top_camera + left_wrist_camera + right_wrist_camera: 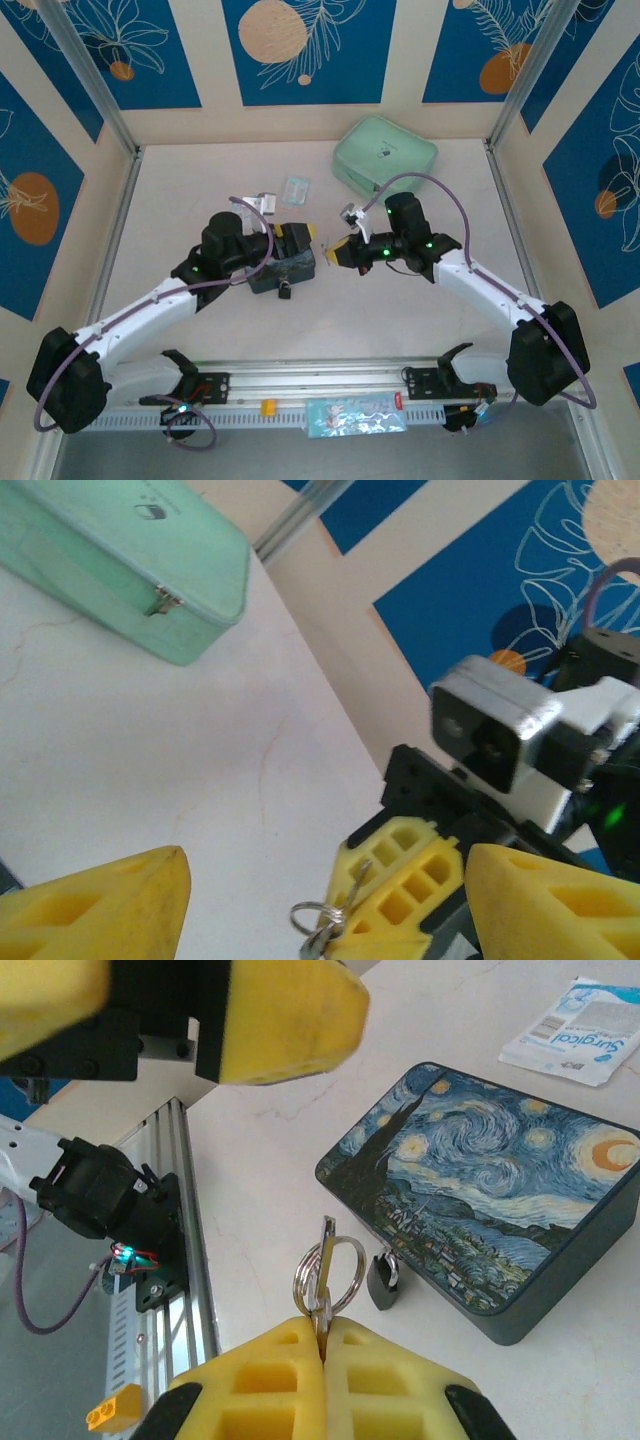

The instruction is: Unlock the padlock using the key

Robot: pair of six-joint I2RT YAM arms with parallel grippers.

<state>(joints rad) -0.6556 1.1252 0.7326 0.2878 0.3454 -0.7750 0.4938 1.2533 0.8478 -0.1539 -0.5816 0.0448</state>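
My right gripper [322,1328] is shut on the key [325,1255], whose silvery blade and split ring stick out past the yellow fingertips. The small dark padlock [382,1280] with its silver shackle hangs at the near side of the swirl-painted tin box [490,1210], just right of the key and apart from it. From above, the padlock [285,291] lies at the box's front edge. My left gripper [328,880] is open, its yellow fingers [100,905] wide apart, with the right gripper's fingertips [400,880] and key ring [318,920] between them. The left gripper [295,238] hovers over the box, facing the right gripper [335,253].
A mint green zip case [385,155] lies at the back right. A blue-and-white packet lies behind the box, and another packet [355,415] rests on the front rail. Walls close in the table on three sides.
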